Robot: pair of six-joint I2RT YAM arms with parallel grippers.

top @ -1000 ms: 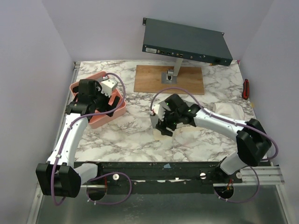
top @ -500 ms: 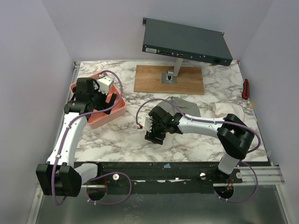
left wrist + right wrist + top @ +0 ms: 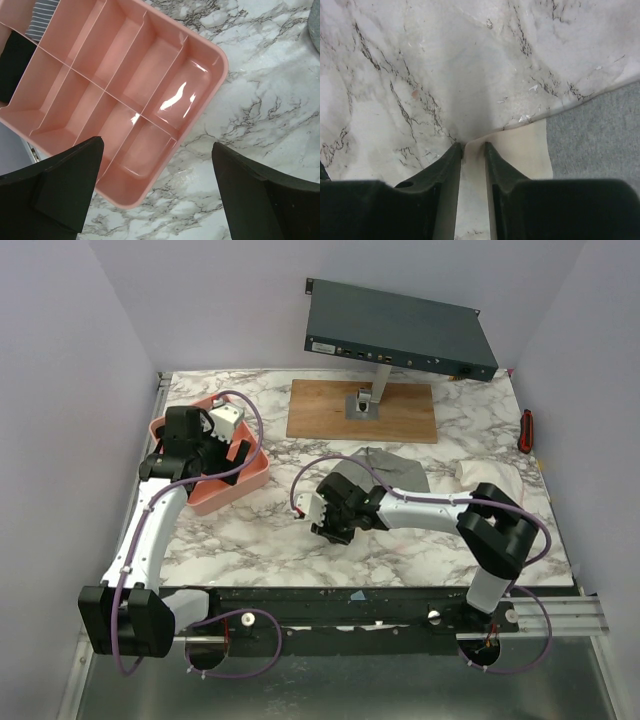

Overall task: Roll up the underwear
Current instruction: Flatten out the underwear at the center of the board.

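Underwear (image 3: 392, 468): grey with a cream edge, lying flat on the marble table (image 3: 260, 530), right of the pink tray (image 3: 165, 65) and apart from it. Your right gripper (image 3: 474, 147) is down at the underwear's end nearest the tray, fingers almost together with the cream edge pinched in the narrow gap. Your left gripper (image 3: 156, 145) hangs over the tray, fingers spread wide, holding nothing. A striped cloth (image 3: 45, 17) sits in one of the tray's corner compartments.
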